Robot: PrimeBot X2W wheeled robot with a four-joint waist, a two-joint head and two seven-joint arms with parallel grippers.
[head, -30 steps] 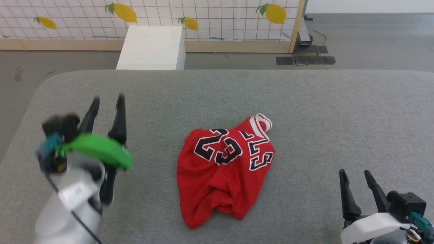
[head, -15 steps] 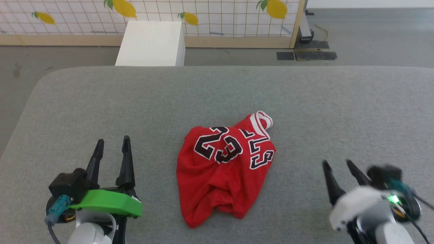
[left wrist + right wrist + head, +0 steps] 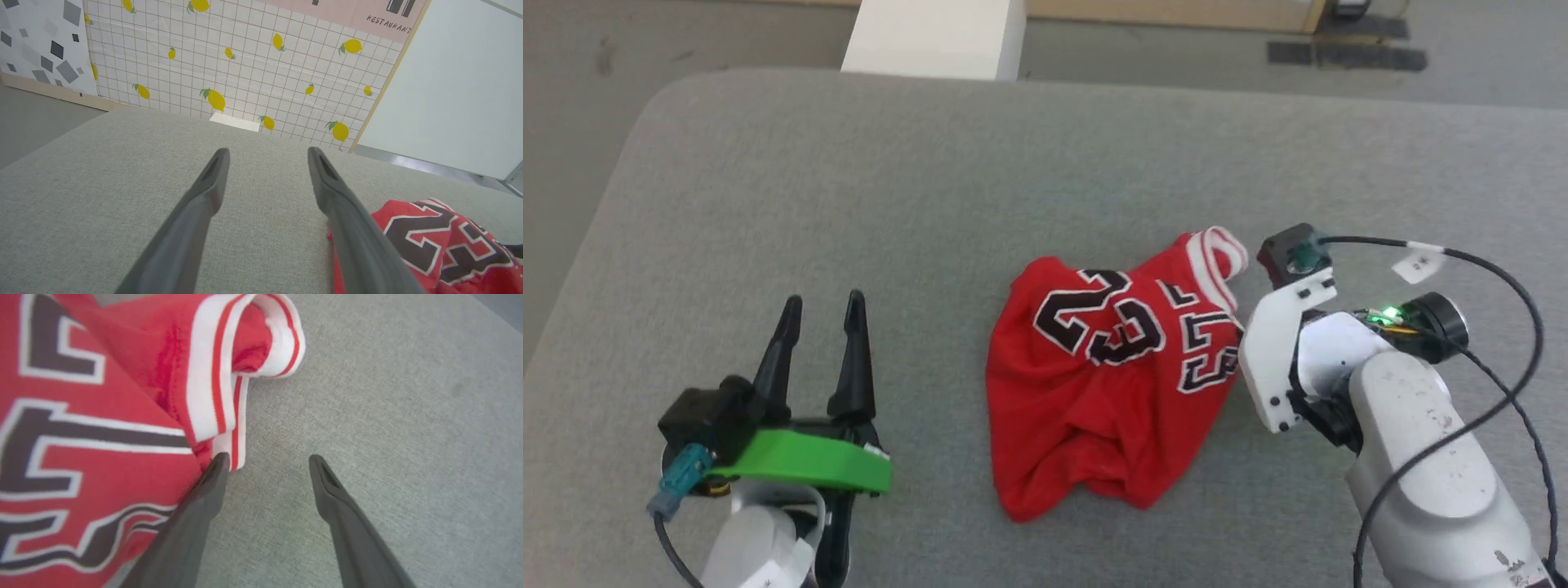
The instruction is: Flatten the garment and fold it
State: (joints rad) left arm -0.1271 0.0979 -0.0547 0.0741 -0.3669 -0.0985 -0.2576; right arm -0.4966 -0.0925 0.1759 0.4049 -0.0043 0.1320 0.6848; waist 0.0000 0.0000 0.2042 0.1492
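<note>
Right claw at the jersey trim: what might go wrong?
1. The right claw is open, one finger at the striped trim, the other over bare cushion: closing may miss it.
2. The jersey is bunched and the left claw is apart from it: a pull may drag the whole heap.
</note>
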